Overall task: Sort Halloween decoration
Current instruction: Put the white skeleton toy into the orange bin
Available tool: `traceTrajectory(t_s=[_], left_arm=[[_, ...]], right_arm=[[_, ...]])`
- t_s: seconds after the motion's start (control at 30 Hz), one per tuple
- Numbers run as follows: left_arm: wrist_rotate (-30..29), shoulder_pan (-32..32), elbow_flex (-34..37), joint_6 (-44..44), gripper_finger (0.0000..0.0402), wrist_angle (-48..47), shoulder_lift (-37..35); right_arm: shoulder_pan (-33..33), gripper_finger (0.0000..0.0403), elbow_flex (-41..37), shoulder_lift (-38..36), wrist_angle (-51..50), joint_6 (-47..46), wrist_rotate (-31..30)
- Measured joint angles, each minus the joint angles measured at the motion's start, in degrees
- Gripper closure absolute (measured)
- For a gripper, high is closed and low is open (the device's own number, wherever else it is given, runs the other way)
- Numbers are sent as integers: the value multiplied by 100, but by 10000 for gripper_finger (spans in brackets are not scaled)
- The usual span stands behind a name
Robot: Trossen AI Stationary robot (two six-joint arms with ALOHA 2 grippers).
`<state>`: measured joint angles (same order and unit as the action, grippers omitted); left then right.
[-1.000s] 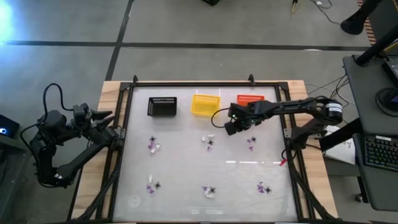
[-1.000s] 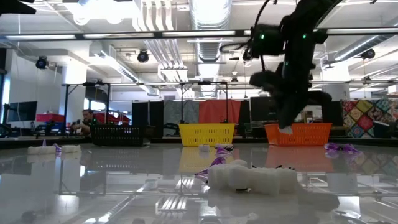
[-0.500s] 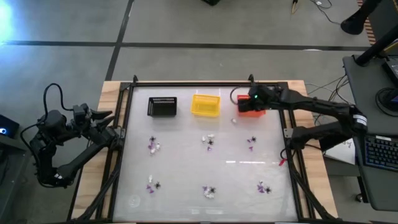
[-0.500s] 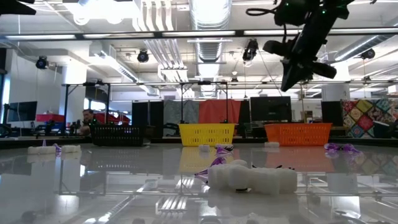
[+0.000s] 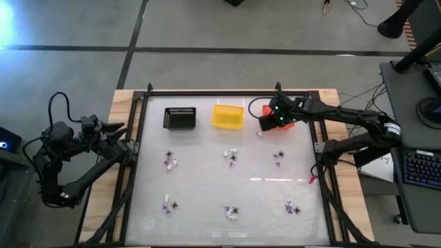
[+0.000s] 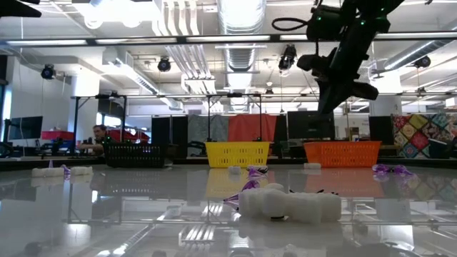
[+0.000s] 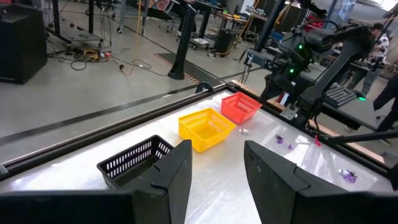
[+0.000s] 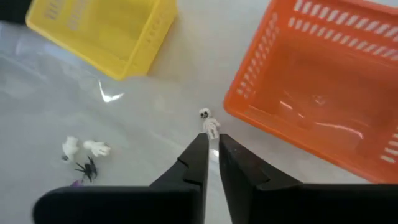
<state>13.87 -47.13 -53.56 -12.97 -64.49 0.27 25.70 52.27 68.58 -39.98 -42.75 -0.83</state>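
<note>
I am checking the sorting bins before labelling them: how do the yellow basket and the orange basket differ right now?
The yellow basket stands in the middle of the row; the orange basket stands at its right end. The right gripper hangs beside the orange basket, with a small white skeleton figure on the table there; nothing hangs by the yellow one. Both are slotted plastic, upright.

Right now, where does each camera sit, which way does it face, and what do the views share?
High view: overhead, straight down on the table; both arms show.
Low view: table height, facing the room; the right arm hangs above.
Left wrist view: at the table's left edge, the left gripper open, facing the black plastic basket.
Right wrist view: above the table, the right gripper over a tiny white skeleton trinket.
Shared: all four show the yellow plastic basket and orange plastic basket.
</note>
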Motion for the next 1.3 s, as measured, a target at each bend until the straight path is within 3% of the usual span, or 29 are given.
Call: traceTrajectory(t_s=[0.23, 0.37, 0.87, 1.13, 1.3], left_arm=[[0, 0, 0, 9, 272, 0, 0], [2, 0, 0, 23, 272, 0, 0], [22, 0, 0, 27, 272, 0, 0], [24, 0, 0, 48, 272, 0, 0], [26, 2, 0, 48, 272, 0, 0]], right_arm=[[-122, 297, 2, 410, 848, 480, 142], [-123, 278, 7, 692, 1173, 720, 434], [-350, 270, 7, 1717, 1173, 63, 531], [-407, 271, 7, 1864, 1128, -359, -46], [-407, 266, 7, 1864, 1024, -426, -74]])
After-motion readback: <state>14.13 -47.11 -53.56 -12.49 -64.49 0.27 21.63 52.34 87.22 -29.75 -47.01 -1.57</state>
